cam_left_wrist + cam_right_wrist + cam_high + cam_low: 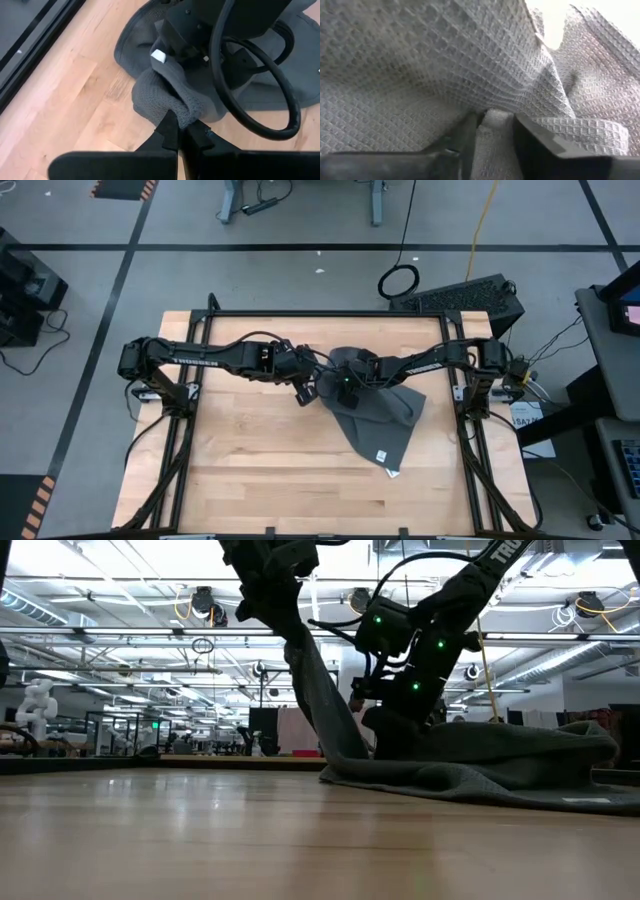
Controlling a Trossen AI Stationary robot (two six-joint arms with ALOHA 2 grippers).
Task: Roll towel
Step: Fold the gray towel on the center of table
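The dark grey towel (385,415) lies crumpled right of the table's middle, with its white tag (383,457) on the corner toward the near edge. My left gripper (182,132) is shut on a bunched part raised off the table. From there a strip of cloth (320,710) slopes down to the rest of the towel (480,765) on the wood. My right gripper (492,125) is low over the towel's left part, close beside the left gripper (303,392), with a ridge of cloth between its fingers. My left gripper pinches a bunched fold (175,107) at the towel's left end between its two fingers, several layers gathered together. The fingers slant down from the table's left side. That end is lifted clear, and the cloth slopes down from it to the table. My right gripper has a raised fold of the towel (492,120) between its two fingers, slanting down from the table's right side. The cloth around the fold lies on the table. How many layers the fold has I cannot tell.
The wooden table top (260,470) has bare room left of and nearer than the towel. Black frame rails (180,450) run along its sides. A cable loop on the right arm (260,75) arches just in front of my left gripper.
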